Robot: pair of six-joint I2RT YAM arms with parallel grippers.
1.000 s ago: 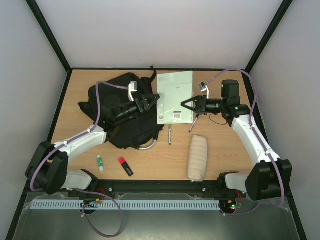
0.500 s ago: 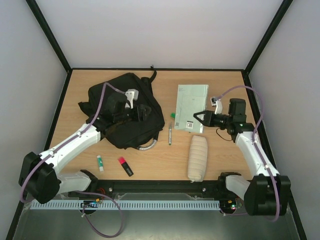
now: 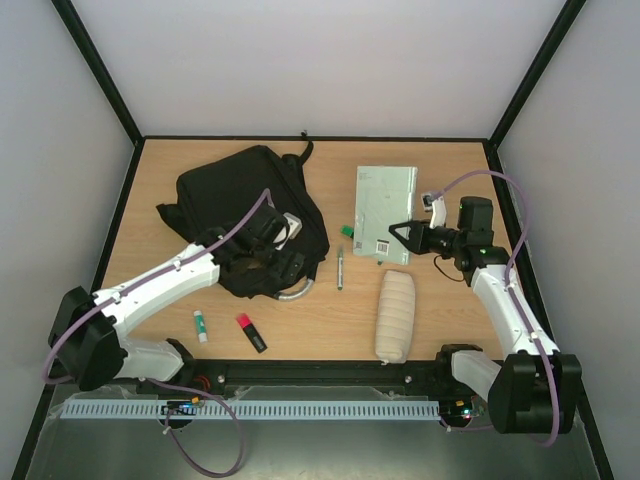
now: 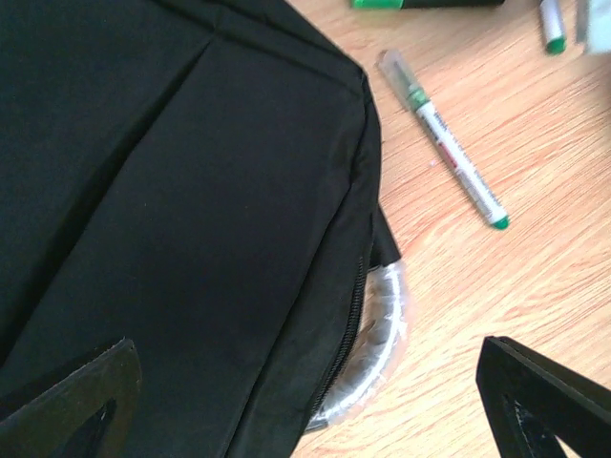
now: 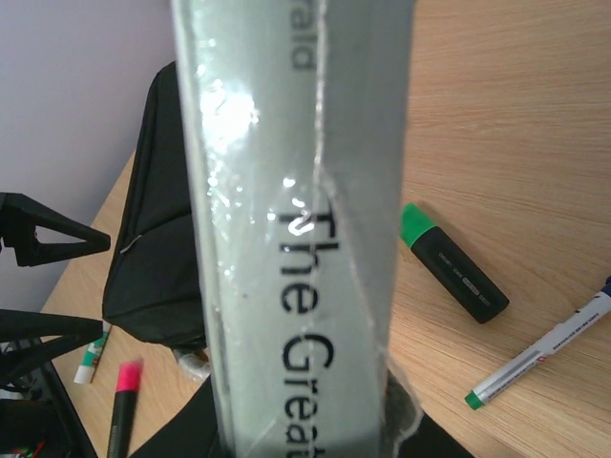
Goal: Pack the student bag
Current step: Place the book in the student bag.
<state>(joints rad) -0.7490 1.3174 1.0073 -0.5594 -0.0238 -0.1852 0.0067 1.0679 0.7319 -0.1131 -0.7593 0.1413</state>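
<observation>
The student bag [image 3: 245, 200] is a black backpack lying flat at the left middle, its grey curved handle [image 3: 300, 290] at the near right corner. My left gripper [image 3: 288, 262] hovers open and empty over that corner; in the left wrist view the bag [image 4: 172, 210] and handle [image 4: 382, 329] lie between its spread jaws [image 4: 315, 410]. My right gripper [image 3: 400, 238] is shut on the right edge of a pale green book [image 3: 385, 205], right of the bag. The book's spine [image 5: 296, 239] fills the right wrist view.
A green-capped pen [image 3: 340, 268] and a green highlighter [image 3: 347, 231] lie between bag and book. A white cylindrical pouch [image 3: 395, 315] lies near the front right. A glue stick [image 3: 200, 325] and a pink highlighter [image 3: 250, 333] lie at the front left.
My right gripper has carried the book to the right, away from the bag. My left gripper has moved from the bag's top right edge down to its near right corner by the handle.
</observation>
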